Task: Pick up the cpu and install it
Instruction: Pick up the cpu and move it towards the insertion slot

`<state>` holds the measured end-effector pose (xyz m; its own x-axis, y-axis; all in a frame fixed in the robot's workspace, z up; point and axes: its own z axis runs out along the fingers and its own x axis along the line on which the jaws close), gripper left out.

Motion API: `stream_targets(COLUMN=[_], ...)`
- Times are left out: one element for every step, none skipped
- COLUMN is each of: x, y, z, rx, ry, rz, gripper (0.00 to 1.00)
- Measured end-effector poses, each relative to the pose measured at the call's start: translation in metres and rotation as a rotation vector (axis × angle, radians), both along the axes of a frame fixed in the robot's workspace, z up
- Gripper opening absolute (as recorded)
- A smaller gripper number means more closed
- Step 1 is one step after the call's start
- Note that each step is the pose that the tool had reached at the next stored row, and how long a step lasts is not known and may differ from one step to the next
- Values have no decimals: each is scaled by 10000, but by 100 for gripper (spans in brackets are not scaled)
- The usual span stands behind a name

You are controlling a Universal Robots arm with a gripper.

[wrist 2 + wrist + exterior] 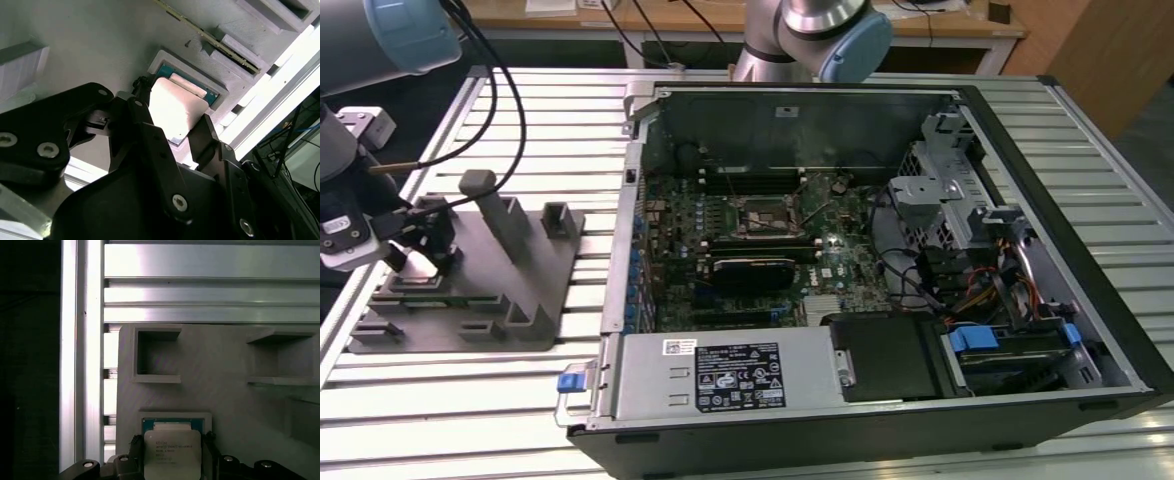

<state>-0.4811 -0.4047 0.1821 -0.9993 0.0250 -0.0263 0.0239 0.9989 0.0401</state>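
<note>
Slatted aluminium table (467,400) is being shared by an open computer case (787,125) and a grey printed fixture (520,290). The gripper (420,255) is being held low over the fixture, on the exterior view's left. In both wrist views the cpu (172,452) is being flanked by the two black fingers (145,122), one by each of two opposite edges, so the chip is lying directly between the fingertips. The fingers are being held part open, wider than the chip, with a small gap being made out on either side. The cpu is being seen at the shallow square pocket (175,415) of the fixture, silver top facing the wrist. Whether it is fully seated or raised a touch cannot be told. Handling judgement: the piece is being taken as light, stiff and thin, with a slick metal top and a delicate underside. It is therefore best gripped by the side edges only, under light pressure, and kept level. The motherboard socket (761,215) inside the case is lying well apart from the fingers, so the install is being judged as not yet done.
</note>
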Motion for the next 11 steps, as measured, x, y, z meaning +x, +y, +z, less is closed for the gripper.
stream_targets(x=[-1, -1, 0, -1, 0, -1, -1, -1, -1, 0, 0], y=[0, 0, 0, 0, 0, 0, 0, 0, 0, 0, 0], z=[7, 19, 32, 48, 62, 78, 94, 112, 130, 149, 172], rx=[0, 0, 0, 0, 0, 0, 1, 0, 0, 1, 1], ry=[0, 1, 1, 0, 0, 0, -1, -1, -1, -1, -2], rz=[0, 1, 1, 1, 1, 1, 1, 1, 1, 1, 1], gripper=[55, 55, 55, 55, 55, 55, 55, 55, 55, 55, 55])
